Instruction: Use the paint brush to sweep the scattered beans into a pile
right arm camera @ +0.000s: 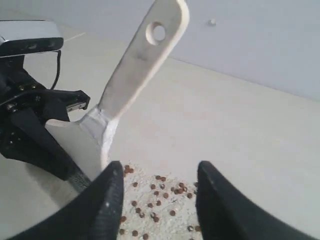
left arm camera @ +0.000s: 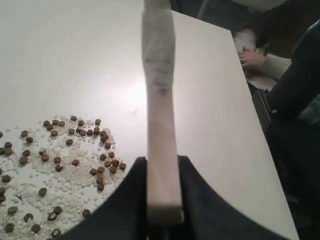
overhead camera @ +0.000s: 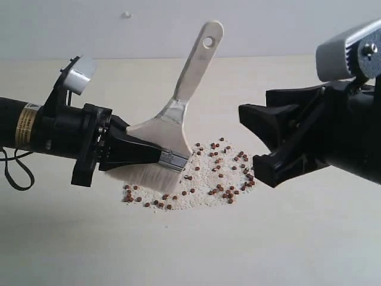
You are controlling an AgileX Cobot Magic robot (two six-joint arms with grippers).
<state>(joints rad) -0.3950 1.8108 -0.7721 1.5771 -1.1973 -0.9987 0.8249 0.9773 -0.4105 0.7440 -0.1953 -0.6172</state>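
Observation:
The paint brush (overhead camera: 178,113) stands tilted, its holed wooden handle pointing up and right, its cream bristles (overhead camera: 152,176) held above the table in front of the left end of the beans. My left gripper (overhead camera: 156,152) is shut on the brush at its ferrule; the left wrist view shows the brush (left arm camera: 161,125) edge-on between the black fingers. The beans (overhead camera: 211,176) lie in a loose patch of reddish-brown pellets and pale grains, also visible as beans (left arm camera: 60,165) and beans (right arm camera: 160,200). My right gripper (overhead camera: 250,138) hovers open at the patch's right side, empty, beans showing between its fingers (right arm camera: 107,200).
The pale table (overhead camera: 286,238) spreads around the patch, with a grey wall (overhead camera: 89,24) behind. In the left wrist view the table's edge (left arm camera: 255,125) runs close by, and a seated person's hands (left arm camera: 252,55) show beyond it.

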